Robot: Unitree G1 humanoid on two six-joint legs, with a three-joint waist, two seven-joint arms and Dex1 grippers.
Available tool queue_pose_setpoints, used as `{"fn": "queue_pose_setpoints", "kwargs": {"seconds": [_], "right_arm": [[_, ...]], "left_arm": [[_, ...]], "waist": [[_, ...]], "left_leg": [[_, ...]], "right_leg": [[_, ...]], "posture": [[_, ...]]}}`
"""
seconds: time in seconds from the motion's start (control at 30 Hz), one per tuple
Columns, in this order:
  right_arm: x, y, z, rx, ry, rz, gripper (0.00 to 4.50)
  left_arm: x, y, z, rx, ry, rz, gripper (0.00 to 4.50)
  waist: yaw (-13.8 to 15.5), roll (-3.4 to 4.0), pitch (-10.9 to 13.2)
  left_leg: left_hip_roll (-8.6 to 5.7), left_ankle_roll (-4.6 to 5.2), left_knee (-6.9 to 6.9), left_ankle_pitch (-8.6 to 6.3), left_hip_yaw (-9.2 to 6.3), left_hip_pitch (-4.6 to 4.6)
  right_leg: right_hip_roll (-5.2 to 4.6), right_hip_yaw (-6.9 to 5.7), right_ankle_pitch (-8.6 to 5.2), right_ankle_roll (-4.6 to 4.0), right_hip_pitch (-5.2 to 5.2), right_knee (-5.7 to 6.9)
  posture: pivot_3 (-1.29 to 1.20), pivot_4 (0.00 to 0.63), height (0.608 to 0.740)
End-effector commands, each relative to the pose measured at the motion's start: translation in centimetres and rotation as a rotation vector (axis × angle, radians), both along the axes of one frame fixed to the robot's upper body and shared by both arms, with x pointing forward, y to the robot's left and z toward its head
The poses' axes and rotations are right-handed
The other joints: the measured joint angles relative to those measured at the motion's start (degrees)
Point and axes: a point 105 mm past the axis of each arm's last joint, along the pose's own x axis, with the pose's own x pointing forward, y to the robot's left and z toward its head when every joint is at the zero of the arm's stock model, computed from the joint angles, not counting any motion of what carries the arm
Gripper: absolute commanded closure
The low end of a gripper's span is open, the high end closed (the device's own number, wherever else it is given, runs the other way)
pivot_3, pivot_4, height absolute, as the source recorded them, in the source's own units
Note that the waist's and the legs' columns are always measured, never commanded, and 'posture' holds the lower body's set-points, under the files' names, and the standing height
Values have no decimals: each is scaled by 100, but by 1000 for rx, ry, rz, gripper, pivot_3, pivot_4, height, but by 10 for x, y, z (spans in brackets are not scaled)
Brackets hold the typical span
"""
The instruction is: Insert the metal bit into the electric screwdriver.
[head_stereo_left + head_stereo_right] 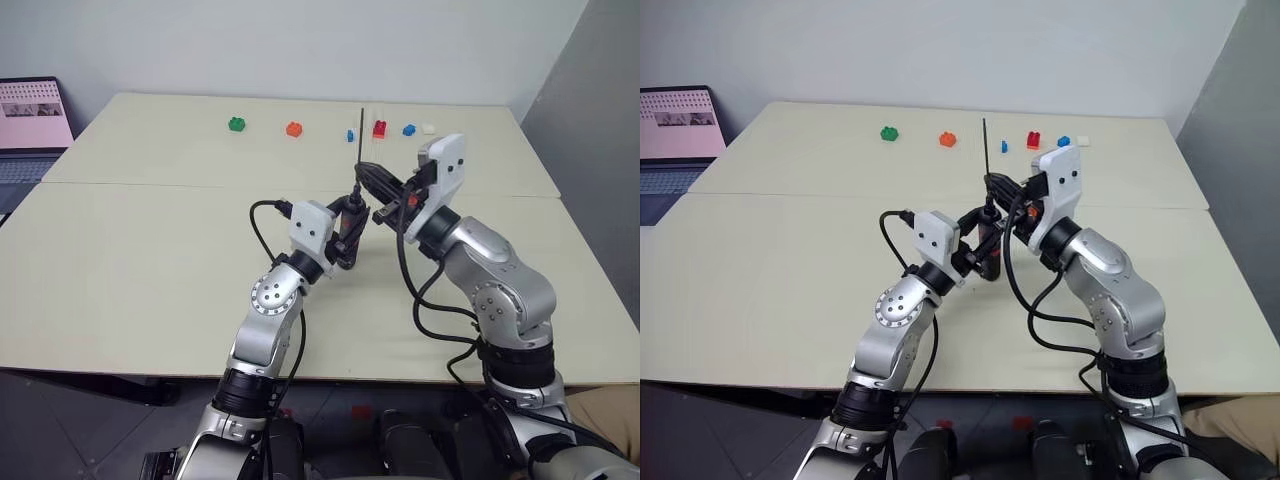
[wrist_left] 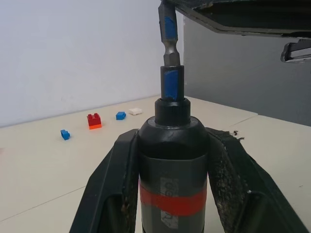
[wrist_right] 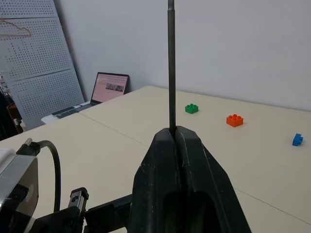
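At centre frame, I hold the electric screwdriver (image 2: 172, 165) upright in my left gripper (image 1: 345, 240); my right gripper (image 1: 385, 190) pinches the metal bit (image 3: 171, 68) vertically, directly above its socket.

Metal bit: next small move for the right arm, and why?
Probably push it straight down along its own axis. The right gripper is shut on the metal bit, whose lower end sits in line at the mouth of the electric screwdriver, held upright in the left gripper. The hex shank is still exposed.
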Motion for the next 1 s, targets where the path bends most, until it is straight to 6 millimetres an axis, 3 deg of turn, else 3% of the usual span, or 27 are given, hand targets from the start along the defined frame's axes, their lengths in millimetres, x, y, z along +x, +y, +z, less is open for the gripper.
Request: {"fn": "queue_pose_setpoints", "kwargs": {"seconds": [0.03, 0.43, 1.0], "right_arm": [[-4, -8, 2, -7, 0, -25, 4500], [-5, -5, 2, -43, 42, -41, 4500], [-3, -12, 41, -28, -89, -70, 4500]], "left_arm": [[0, 0, 1, 8, -9, 4, 2866], [-1, -1, 1, 22, -24, 0, 2866], [-5, -2, 2, 34, -56, 6, 2866]], "waist": [[0, 0, 0], [-11, 0, 0], [-11, 0, 0]], "left_leg": [[0, 0, 0, 0, 0, 0], [0, 0, -1, 0, 0, -1], [0, 1, -6, 1, 0, -50]], "right_leg": [[0, 0, 0, 0, 0, 0], [0, 0, 0, -1, -3, -2], [2, 1, 12, 13, -57, 2]], "posture": [[0, 150, 740], [0, 150, 740], [0, 150, 740]]}}
